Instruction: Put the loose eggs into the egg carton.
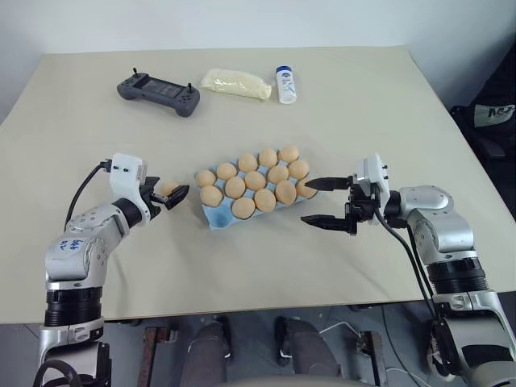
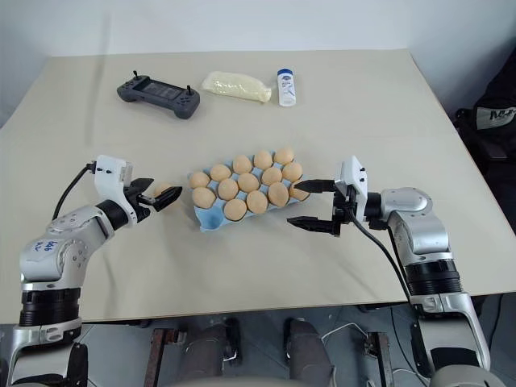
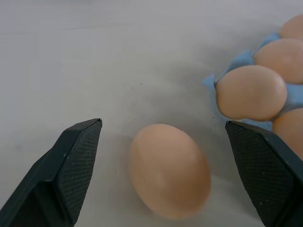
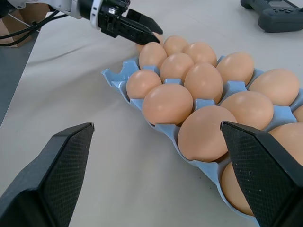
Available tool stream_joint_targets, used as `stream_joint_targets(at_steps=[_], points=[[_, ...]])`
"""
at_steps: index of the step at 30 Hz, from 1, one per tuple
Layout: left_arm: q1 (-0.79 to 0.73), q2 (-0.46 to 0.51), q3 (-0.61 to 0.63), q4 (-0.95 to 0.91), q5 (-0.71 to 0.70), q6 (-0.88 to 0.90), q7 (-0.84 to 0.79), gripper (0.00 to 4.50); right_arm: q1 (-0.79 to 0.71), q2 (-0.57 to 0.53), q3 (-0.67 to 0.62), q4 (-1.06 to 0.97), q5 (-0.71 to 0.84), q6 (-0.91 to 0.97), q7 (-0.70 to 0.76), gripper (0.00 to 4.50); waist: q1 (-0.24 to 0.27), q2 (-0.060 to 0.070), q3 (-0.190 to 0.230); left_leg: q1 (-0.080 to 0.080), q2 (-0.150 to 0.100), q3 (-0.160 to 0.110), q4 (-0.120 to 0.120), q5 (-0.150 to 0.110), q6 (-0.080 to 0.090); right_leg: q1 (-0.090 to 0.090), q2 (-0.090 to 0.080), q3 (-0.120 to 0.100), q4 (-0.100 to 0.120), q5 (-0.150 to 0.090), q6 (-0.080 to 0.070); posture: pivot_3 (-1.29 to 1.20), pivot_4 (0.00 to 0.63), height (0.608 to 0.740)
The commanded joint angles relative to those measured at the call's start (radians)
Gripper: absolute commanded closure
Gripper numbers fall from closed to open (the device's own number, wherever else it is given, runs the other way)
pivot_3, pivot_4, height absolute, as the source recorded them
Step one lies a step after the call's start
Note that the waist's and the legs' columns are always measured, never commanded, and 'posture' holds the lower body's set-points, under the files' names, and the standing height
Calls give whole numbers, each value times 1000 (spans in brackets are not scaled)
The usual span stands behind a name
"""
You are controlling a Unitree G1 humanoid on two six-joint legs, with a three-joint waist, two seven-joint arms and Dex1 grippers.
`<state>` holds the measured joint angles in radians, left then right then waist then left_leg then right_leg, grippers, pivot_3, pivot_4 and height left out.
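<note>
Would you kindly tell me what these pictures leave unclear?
- Loose egg, head views: mostly hidden between the open left hand fingers; whether they touch it is unclear.
- Egg carton, right wrist view: its right side is cut off by the edge.
- White bottle, head views: label too small to read.

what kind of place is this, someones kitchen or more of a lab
Most likely a lab or test bench, not a kitchen. A bare beige table against a plain wall holds an unrelated mix: a blue egg carton full of eggs, a game controller, a yellow packet and a small white bottle.
</note>
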<state>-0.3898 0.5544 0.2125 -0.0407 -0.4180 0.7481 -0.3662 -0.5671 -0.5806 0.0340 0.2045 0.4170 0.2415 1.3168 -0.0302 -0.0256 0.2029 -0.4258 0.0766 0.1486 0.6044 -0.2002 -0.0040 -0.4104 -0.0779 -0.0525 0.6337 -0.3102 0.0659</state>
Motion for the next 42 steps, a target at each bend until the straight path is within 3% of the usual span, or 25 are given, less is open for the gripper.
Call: stream_joint_targets(at_steps=[1,4,9,11,21,42], points=[[-24,21,-27,21,36,-24,-26,50,0,-18,-21,-15,6,-10,4,0,0,0,0,0,0,0,0,0,0,0,0,0,1,0,0,0,150,740],[-31,23,-46,39,62,-27,-29,689,0,-19,-21,-12,5,-11,4,0,1,0,0,0,0,0,0,0,0,-1,0,0,2,0,0,0,150,740],[-37,19,-35,40,73,-31,-35,2268,2,-21,-23,-9,3,-15,5,0,0,0,0,0,0,0,1,0,0,-1,0,0,2,0,0,0,150,740],[-35,27,-24,23,72,-29,-41,2591,5,-22,-24,-10,2,-16,6,0,0,0,0,0,0,0,1,0,0,-1,0,0,3,0,0,0,150,740],[3,61,62,-225,-105,48,-171,2615,15,-27,-31,-16,7,-22,10,0,0,0,0,0,1,0,2,0,0,-1,0,1,4,0,0,0,150,740],[-6,90,-110,-284,-183,160,-315,2615,37,-22,-34,-34,7,-22,-17,0,-1,0,0,0,1,0,6,-1,0,-1,0,2,4,0,-1,0,150,740]])
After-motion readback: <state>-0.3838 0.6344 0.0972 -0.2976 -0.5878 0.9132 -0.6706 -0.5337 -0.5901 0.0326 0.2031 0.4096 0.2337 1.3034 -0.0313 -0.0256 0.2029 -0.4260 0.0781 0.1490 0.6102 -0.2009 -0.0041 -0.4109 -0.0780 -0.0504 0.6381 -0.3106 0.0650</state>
